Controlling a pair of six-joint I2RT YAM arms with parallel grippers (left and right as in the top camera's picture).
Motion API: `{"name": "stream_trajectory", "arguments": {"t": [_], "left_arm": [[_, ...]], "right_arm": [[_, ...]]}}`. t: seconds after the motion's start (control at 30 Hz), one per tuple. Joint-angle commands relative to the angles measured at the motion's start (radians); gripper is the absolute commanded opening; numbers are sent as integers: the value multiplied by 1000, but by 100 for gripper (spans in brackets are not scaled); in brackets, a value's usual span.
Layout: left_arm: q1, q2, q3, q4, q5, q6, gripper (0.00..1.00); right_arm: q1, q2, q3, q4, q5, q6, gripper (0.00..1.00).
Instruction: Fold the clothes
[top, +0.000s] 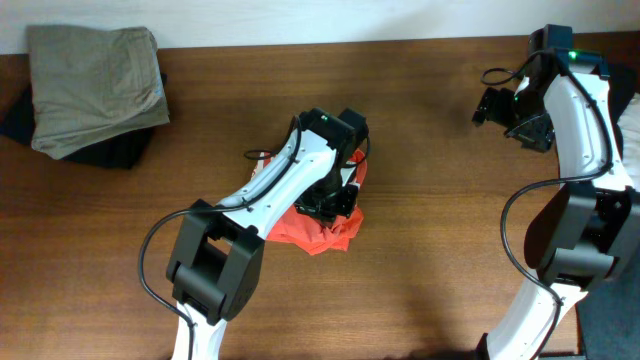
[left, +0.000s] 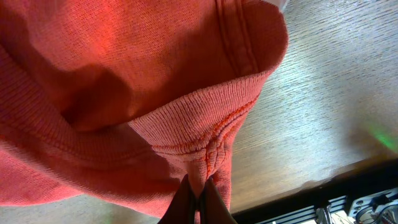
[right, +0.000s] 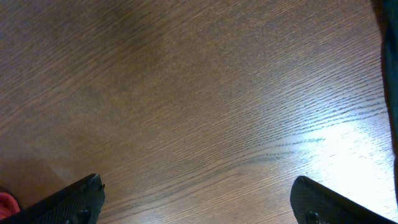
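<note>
Here's the left gripper (top: 333, 200) down over the middle of the tabletop (top: 450, 200), planted right on top of the red-orange T-shirt (top: 325, 232). From overhead the white arm covers most of the shirt, which lies bunched in a crumpled heap, with red cloth showing below and to the side of the black fingers. On the left wrist camera the picture is clear: the left gripper (left: 198, 196) is pressed together, its two dark fingertips (left: 184, 202) pinching a fold of the T-shirt (left: 124, 74) just under the ribbed collar band (left: 205, 118). The cloth puckers where it is nipped. The band arcs up and to the right in a loop, a stitched seam runs above it, and the pale wood of the tabletop (left: 323, 93) shows beyond the fabric. Over on the far right, the right gripper (top: 490, 105) hangs well apart from the shirt, near the back edge of the tabletop. Its own camera shows the right gripper (right: 198, 182) spread wide with nothing between the fingers (right: 68, 199), only bare wood grain of the tabletop (right: 186, 93) below. At the back-left corner a khaki-olive folded garment (top: 95, 85) rests on top of a black garment (top: 120, 152), both well away from either arm.
</note>
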Motion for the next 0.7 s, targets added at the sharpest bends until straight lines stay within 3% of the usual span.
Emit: {"name": "stream_trajectory", "arguments": {"t": [0.0, 0.3, 0.33, 0.37, 0.5, 0.67], "left_arm": [[-12, -43, 17, -13, -7, 3, 0], [-202, -99, -99, 26, -7, -58, 2], [-205, -99, -134, 40, -7, -60, 16], [-205, -99, -166, 56, -7, -61, 38], [-205, -100, -222, 126, -36, -56, 41], [-133, -116, 31, 12, -180, -53, 45]], "right_arm": [[-2, 1, 15, -1, 5, 5, 99], [-2, 1, 15, -1, 5, 5, 99], [-2, 1, 15, -1, 5, 5, 99], [-2, 1, 15, -1, 5, 5, 99], [-2, 1, 15, -1, 5, 5, 99], [-2, 1, 15, -1, 5, 5, 99]]}}
